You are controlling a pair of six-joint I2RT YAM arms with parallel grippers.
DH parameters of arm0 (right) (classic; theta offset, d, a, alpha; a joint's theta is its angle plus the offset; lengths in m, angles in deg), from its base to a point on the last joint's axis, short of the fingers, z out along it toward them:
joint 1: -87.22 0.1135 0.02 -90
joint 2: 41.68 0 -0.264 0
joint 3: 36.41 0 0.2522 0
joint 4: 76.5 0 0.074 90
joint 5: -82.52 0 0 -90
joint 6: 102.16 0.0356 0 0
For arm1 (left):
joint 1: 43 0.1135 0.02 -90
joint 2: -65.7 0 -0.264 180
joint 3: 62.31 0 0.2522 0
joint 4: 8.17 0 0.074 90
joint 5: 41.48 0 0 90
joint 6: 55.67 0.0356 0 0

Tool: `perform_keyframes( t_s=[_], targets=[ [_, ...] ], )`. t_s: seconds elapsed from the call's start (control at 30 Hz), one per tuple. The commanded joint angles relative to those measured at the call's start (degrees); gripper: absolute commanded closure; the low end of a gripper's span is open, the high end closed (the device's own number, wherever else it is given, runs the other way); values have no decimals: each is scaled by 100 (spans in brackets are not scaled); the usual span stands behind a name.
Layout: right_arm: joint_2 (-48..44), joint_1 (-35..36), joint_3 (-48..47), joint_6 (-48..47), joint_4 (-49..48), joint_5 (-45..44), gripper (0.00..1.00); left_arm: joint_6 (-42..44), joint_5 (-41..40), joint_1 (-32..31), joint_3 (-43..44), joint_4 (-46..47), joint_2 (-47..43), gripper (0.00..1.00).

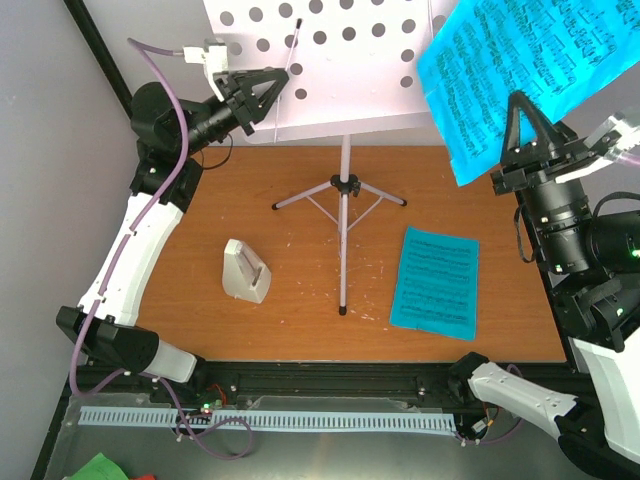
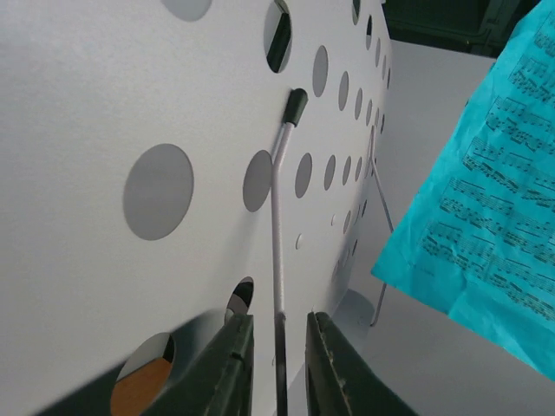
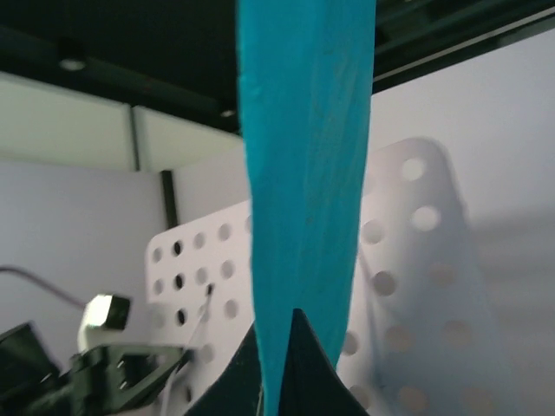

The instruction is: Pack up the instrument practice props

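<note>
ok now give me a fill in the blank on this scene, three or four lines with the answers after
1. The pincer shut on the raised cyan sheet belongs to the ____ arm.
2. In the top view, the white metronome sits on the table to the ____ of the music stand pole.
3. In that view, the other cyan sheet lies flat to the pole's ____.
4. The stand's tray is pierced with round ____.
Answers: right; left; right; holes

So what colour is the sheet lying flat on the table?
Cyan sheet, printed with black music staves; top external view shows it best.
</note>
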Motion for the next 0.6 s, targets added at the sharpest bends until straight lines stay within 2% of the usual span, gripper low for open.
perform_keyframes(
  t_s=[0.0,0.17,0.33,0.43,0.57],
  targets=[
    [-229,15,94,221,391,1337,97,-128,15,-35,121,155,-41,76],
    [-460,15,184,261,830,2434,97,2,131,-35,-46,243,-214,54],
    [-727,15,759,228,1458,2735,97,152,-1,-35,-751,831,-849,32],
    [-866,15,1378,245,1703,2642,97,320,-87,-35,-1066,926,-1215,21],
    [-857,14,1985,409,2293,1849,97,760,-398,-35,-1665,927,-1854,6]
  ],
)
